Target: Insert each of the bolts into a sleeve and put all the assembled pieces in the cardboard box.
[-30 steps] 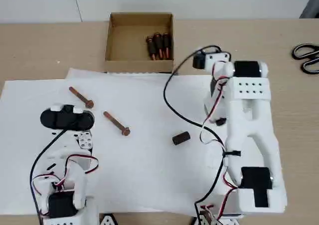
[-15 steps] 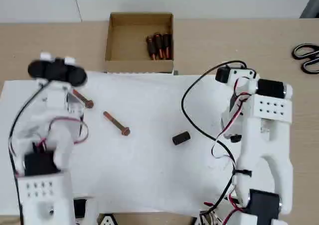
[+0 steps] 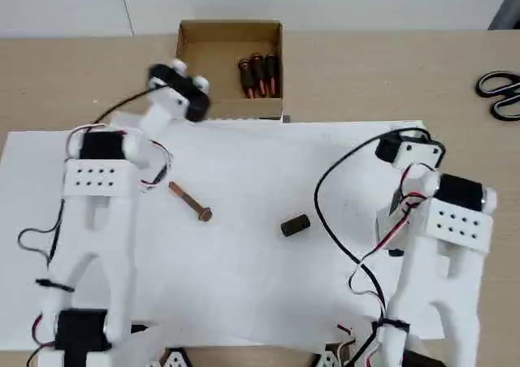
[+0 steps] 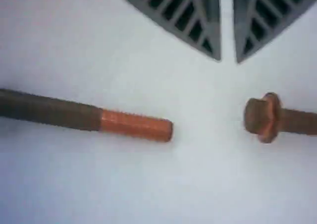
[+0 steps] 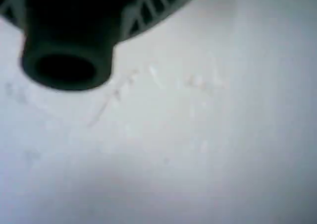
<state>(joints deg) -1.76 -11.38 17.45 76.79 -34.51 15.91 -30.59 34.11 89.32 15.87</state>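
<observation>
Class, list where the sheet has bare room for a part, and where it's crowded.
Free: sheet between both arms, from bolt and loose sleeve to its near edge; cardboard box's bare half beside assembled pieces. Crowded: under left gripper, two bolts.

Light wooden table [image 3: 382, 66] beneath a white sheet [image 3: 244, 294], pale wall [image 3: 366, 2] behind

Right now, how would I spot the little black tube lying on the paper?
Find the big white paper sheet spread out in front of the cardboard box. Near its middle lies the sleeve, just right of a loose bolt. It is short, stubby and black, while the bolt is long, thin and coppery.
</observation>
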